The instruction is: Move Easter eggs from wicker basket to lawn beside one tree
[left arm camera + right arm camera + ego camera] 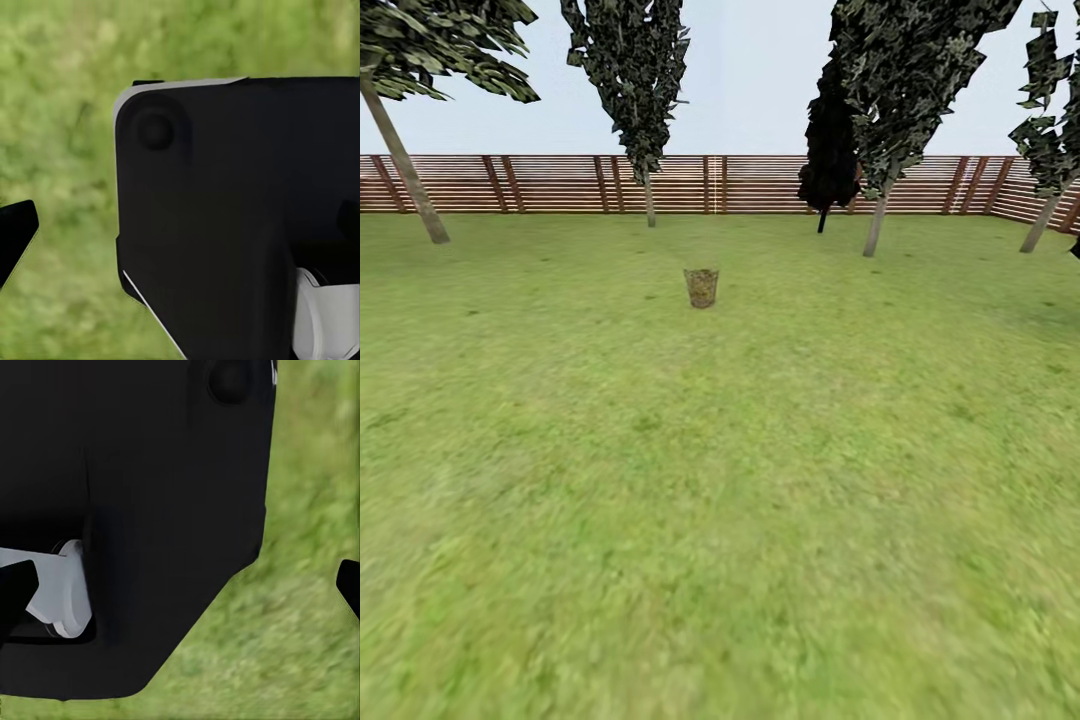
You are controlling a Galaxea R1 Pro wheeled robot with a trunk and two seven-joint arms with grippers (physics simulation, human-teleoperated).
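Head view, left to right. At the far left edge a tree with a thick pale trunk leans under dark blotched foliage. Next comes a thin-stemmed columnar tree standing against the fence — brown horizontal slats running the full width of the garden. Right of centre a very dark columnar tree stands just beside a second pale-trunked tree, and a third pale trunk slants at the right edge.

The wicker basket stands upright on the lawn, near the middle of the width and well up the grass, apart from every trunk. It is too small and distant to tell what it holds; the eggs cannot be made out. No writing, brand or label can be read anywhere.

Left wrist view: a black body part of the robot with a pale grey cylindrical fitting covers most of the field, blurred grass behind it. One dark finger tip enters at the edge — the jaw state cannot be told.

Right wrist view: a black body part again, with a pale grey fitting. Dark finger tips show at opposite edges, grass between them, so these jaws stand apart, holding nothing. The basket lies well away from both grippers.
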